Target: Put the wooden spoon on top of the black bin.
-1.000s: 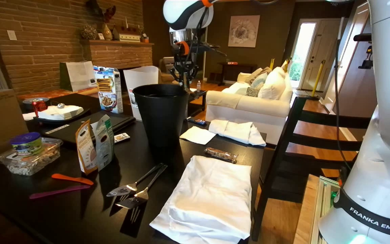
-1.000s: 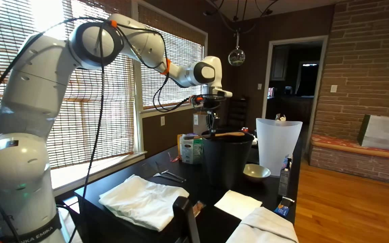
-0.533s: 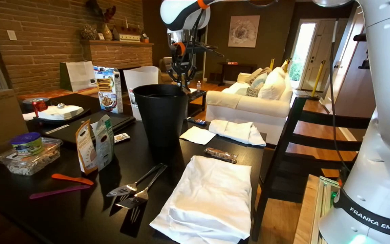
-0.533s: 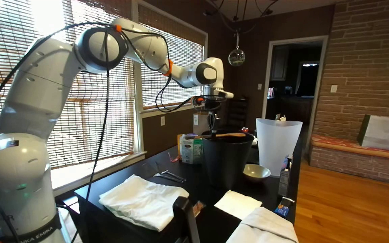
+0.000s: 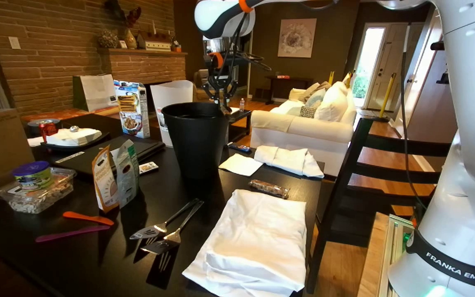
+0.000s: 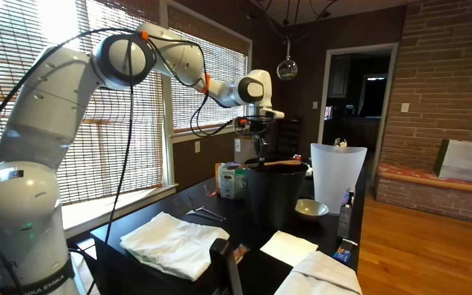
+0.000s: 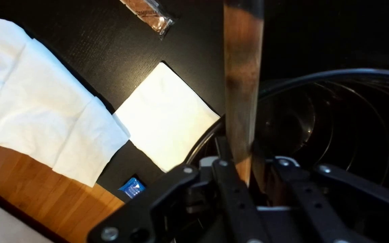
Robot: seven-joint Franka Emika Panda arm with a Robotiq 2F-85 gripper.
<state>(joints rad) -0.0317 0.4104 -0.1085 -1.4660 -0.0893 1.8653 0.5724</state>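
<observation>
The gripper has its jaws only slightly apart, one on either side of the wooden spoon; whether they pinch it I cannot tell. The spoon reaches over the mouth of the black bin; just beside the bin sits a bowl; near the bin lies a square napkin.

Exterior views look in from different table edges, sharing black bin; wrist view faces down close by its rim.
</observation>
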